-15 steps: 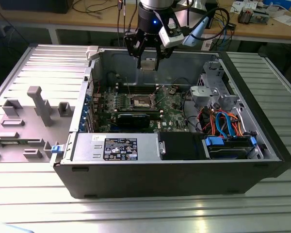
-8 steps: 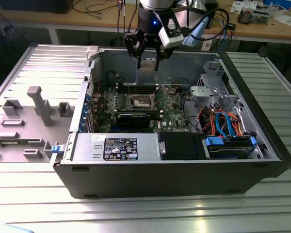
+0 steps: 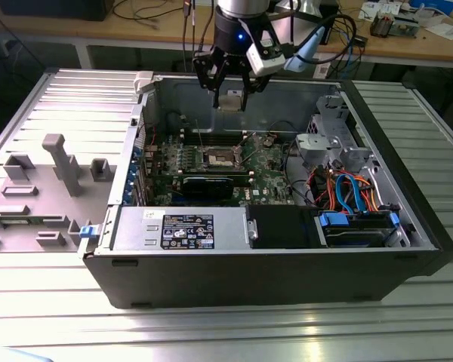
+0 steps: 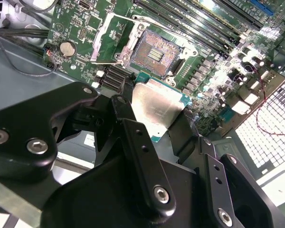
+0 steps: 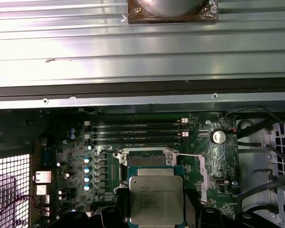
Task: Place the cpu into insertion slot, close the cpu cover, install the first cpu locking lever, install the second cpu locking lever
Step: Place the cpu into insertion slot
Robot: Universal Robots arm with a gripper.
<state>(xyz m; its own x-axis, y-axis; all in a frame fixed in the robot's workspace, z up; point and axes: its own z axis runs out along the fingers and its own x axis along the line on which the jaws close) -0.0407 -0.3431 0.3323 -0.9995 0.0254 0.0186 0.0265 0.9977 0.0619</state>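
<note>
My gripper (image 3: 230,96) hangs over the rear part of the open computer case, shut on the cpu (image 3: 230,101), a flat square chip with a silvery top. In both wrist views the cpu (image 4: 156,110) (image 5: 156,195) sits between the two black fingers (image 4: 125,108), held in the air above the green board. The insertion slot (image 4: 154,52) (image 5: 146,159) (image 3: 218,157) lies bare below it, with a dark centre and a metal rim. The cpu cover (image 4: 113,39) (image 5: 203,176), a thin metal frame, stands swung open beside the slot.
Long black memory slots (image 5: 135,133) run alongside the socket. The case (image 3: 408,204) holds a power supply (image 3: 183,228), a grey drive cage (image 3: 328,143) and orange and blue cables (image 3: 351,188). A grey fixture plate (image 3: 38,188) lies at the exterior view's left.
</note>
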